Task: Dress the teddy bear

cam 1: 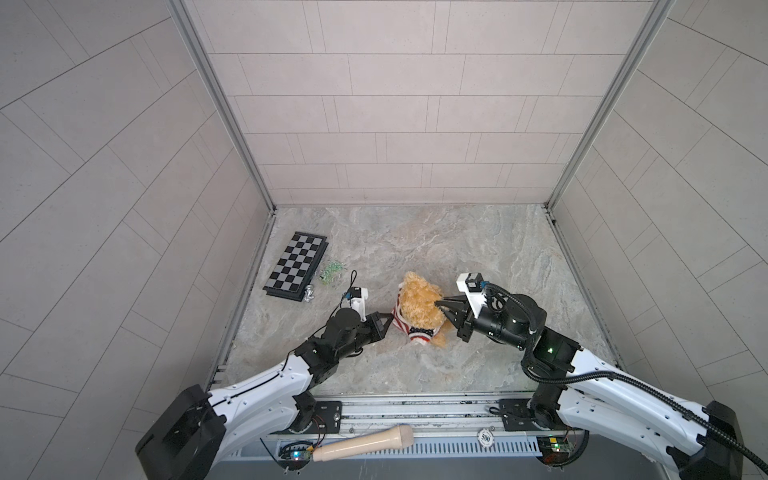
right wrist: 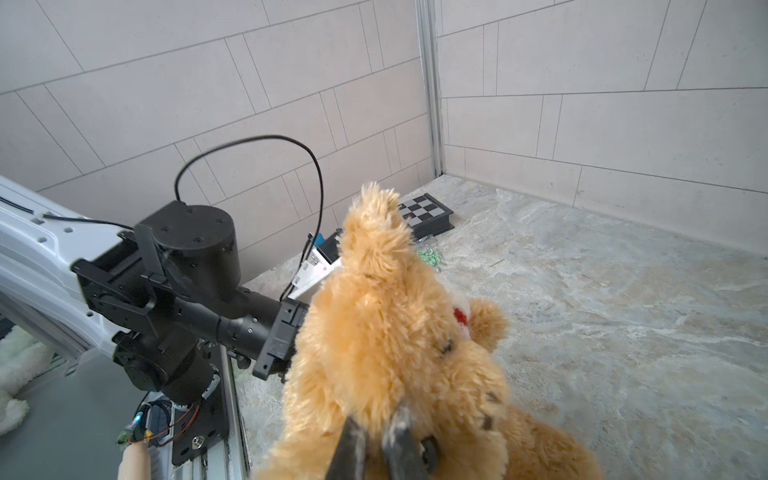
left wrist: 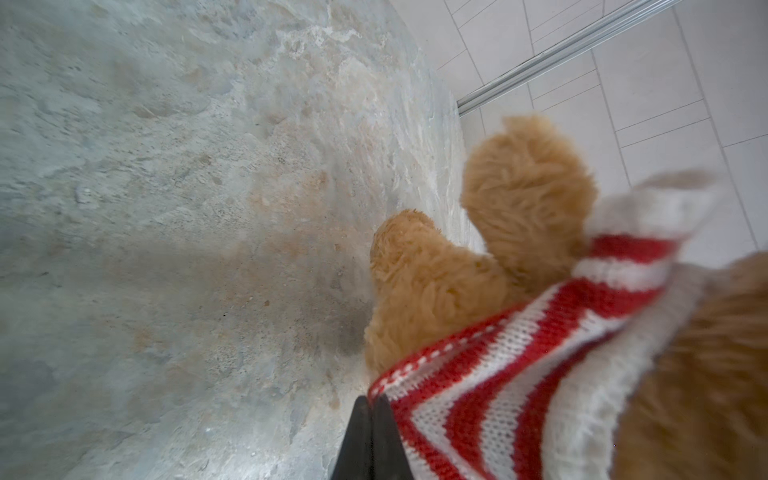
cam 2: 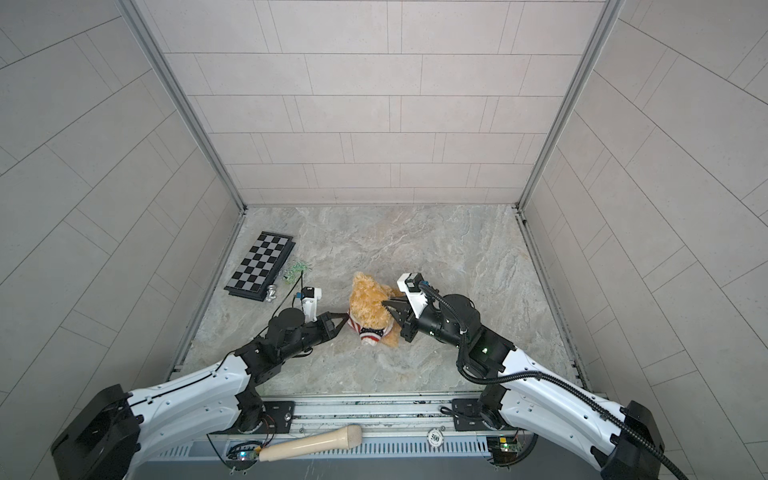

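Bear (cam 1: 419, 307): seen near table (cam 1: 478, 257) middle, sweater (cam 1: 401, 321) partly around it
Left gripper (cam 1: 390, 315): clamped on sweater edge
Right gripper (cam 1: 439, 305): clamped on bear's fur
Room: table left bare behind, right
Left edge: taken by board (cam 1: 297, 266)

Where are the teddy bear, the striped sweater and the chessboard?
teddy bear (cam 1: 415, 299): in a top view, fluffy body.
striped sweater (left wrist: 478, 374): left wrist view, knit stripes.
chessboard (cam 1: 297, 266): in a top view, checkered middle.

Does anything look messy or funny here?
The red-and-white striped knit sweater sits bunched and crooked on the fluffy golden-brown teddy bear, only partly on. Tiny green bits lie scattered beside the black-and-white chessboard.
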Robot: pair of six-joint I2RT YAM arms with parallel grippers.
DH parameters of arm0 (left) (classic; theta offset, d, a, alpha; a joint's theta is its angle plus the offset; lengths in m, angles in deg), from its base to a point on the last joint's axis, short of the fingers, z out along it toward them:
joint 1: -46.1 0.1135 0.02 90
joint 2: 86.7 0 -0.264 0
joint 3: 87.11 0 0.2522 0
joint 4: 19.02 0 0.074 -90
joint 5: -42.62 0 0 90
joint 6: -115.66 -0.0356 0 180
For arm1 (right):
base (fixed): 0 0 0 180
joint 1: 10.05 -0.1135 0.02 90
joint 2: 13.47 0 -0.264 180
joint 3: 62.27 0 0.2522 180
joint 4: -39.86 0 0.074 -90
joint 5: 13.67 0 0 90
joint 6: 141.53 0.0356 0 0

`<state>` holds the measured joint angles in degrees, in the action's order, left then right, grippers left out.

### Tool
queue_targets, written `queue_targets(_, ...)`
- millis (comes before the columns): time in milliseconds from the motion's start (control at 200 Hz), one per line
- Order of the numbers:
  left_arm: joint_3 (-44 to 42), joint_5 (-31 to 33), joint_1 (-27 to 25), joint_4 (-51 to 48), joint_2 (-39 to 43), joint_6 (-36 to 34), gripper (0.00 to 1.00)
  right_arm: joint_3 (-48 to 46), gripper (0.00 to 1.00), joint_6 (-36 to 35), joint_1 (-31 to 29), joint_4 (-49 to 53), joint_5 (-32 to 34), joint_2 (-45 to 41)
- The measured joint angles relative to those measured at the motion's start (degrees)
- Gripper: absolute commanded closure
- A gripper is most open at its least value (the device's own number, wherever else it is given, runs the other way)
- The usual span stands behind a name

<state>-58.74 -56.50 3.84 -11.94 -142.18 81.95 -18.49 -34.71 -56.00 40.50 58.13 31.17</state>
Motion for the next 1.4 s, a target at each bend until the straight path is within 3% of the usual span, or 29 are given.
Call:
queue_targets(215, 0.55, -0.48, -0.81, 2.86, -2.21, -2.49, 1.00, -0.26, 1.00, 0.72, 0.00, -1.38, 0.61, 0.76)
queue_targets(295, 1.33, -0.66, -1.70, 2.84, -1.81, -3.43, 0.91, -0.26, 1.00, 0.81, 0.00, -1.75, 1.49, 1.14)
queue_targets(426, 2.71, -1.03, -2.40, 2.43, 0.02, -5.07, 0.68, -0.26, 1.00, 0.74, 0.00, -1.44, 4.44, 1.57)
queue_targets(511, 3.41, -0.81, -2.51, 0.66, 1.44, -5.57, 0.60, -0.26, 1.00, 0.59, 0.00, -0.59, 6.80, 2.03)
queue_targets(861, 11.82, 2.25, -3.76, -18.32, 7.23, -11.39, 0.53, -0.26, 1.00, 0.17, 0.00, 0.76, 16.22, 6.93)
queue_targets(946, 14.19, 1.33, -3.89, -18.60, 5.68, -11.32, 0.50, 0.11, 1.00, 0.17, -0.20, 0.81, 17.99, 10.38)
queue_targets(1156, 15.87, -1.05, -3.89, -18.95, 3.32, -11.28, 0.27, 0.74, 0.96, 1.33, -1.05, -2.43, 18.38, 18.21)
queue_targets(1397, 20.85, -3.08, -3.50, -17.51, -2.10, -10.78, 0.26, 0.70, 0.89, 3.17, -1.53, -7.10, 16.46, 21.22)
